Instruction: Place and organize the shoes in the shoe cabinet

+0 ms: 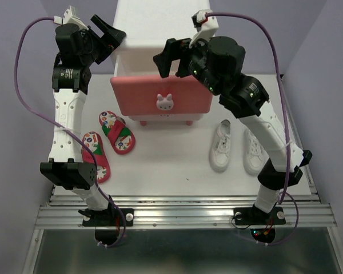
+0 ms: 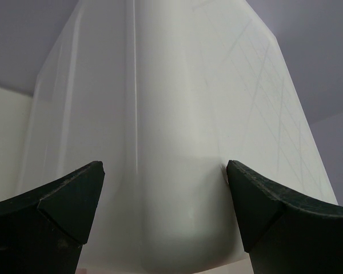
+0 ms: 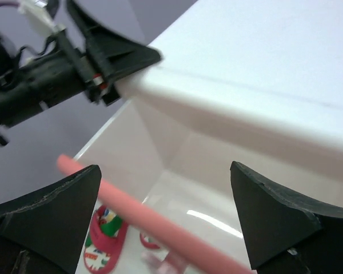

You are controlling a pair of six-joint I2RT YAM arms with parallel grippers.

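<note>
Four shoes are all out on the bench point(image 1: 171, 171), so none of them is put away yet. The two red sandals point(image 1: 117, 132) lie near the left edge, one a bit closer to me than the other. The two white sneakers point(image 1: 221, 146) lie side by side near the right edge.

The shoe cabinet point(image 1: 154, 23) stands at the far middle of the bench. Its top drawer point(image 1: 160, 91) is pulled out toward me, with the bunny knob point(image 1: 164, 103) on its pink front. I look down into it and see no shoe inside. The lower drawer is hidden from me. So I think the opening part is done, and all the putting in is left to do.

My left fingers point(image 1: 107, 39) are wide open by the cabinet's left side. One of its corners is between them. They hold nothing, and I cannot tell if they touch it. My right fingers point(image 1: 170, 57) are wide open too, up over the open drawer, with nothing between them.
</note>
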